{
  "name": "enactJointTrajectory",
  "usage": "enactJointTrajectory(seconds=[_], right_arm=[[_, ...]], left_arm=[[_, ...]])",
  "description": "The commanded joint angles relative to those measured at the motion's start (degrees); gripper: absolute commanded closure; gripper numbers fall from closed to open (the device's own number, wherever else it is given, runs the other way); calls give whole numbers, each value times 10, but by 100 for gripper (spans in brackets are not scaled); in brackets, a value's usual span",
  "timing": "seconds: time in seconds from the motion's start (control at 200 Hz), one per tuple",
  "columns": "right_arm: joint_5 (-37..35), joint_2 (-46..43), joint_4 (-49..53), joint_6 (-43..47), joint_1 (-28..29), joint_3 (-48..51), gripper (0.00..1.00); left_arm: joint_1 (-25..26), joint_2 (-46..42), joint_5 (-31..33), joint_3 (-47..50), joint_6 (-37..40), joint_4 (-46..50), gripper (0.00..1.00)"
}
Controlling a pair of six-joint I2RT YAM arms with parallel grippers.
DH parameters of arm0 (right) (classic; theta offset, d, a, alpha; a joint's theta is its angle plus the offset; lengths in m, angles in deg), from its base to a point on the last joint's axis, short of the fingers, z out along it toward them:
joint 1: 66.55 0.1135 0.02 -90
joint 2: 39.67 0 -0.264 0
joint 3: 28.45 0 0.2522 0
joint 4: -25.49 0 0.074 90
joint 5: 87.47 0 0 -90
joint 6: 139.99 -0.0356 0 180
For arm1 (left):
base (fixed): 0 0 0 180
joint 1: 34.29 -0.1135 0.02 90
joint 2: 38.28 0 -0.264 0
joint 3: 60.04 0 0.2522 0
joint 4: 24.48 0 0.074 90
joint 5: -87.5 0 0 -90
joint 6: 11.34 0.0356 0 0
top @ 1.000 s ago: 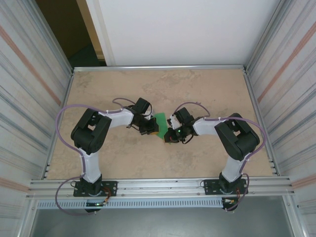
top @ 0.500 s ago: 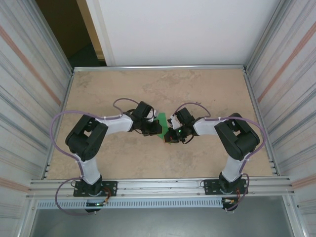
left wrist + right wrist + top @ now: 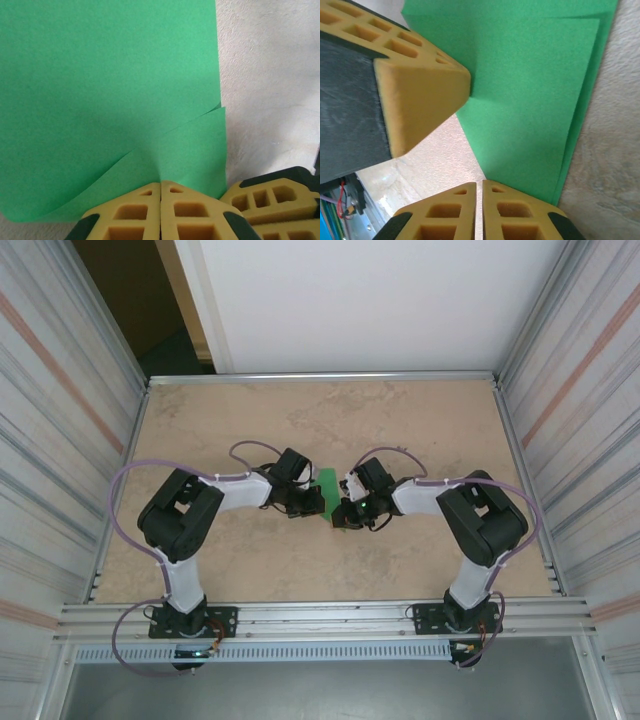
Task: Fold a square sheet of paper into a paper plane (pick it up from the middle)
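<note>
Centre of the bench (image 3: 420, 420): folded green square sheet of paper (image 3: 100, 90). At frame bottom, left fingers (image 3: 150, 201) closed, pressing down on its flap; right fingers (image 3: 515, 199) closed on its edge.

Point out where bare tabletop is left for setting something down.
Free: the wide far strip of table before the back rail; a near strip along the front rail, between left arm and right arm. Crowded: the middle, where left gripper and right gripper meet on the green paper.
</note>
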Motion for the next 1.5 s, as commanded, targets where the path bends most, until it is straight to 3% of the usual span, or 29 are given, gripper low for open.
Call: enactJointTrajectory(seconds=[0.0, 0.636, 0.857, 1.193, 1.493], right_arm=[[-6, -35, -1, -17, 2, -6, 88], [-40, 50, 48, -2, 2, -30, 93], [-48, 72, 64, 0, -1, -2, 94], [-59, 72, 80, 1, -6, 6, 95], [-51, 58, 67, -11, -6, 3, 95]], left_arm=[[-1, 20, 33, -5, 16, 40, 92], [-7, 15, 27, -10, 19, 44, 92], [-51, -6, -43, 14, -10, -23, 89], [-119, 28, -23, 5, 50, 16, 88], [-143, -23, -1, -15, 62, 51, 88]])
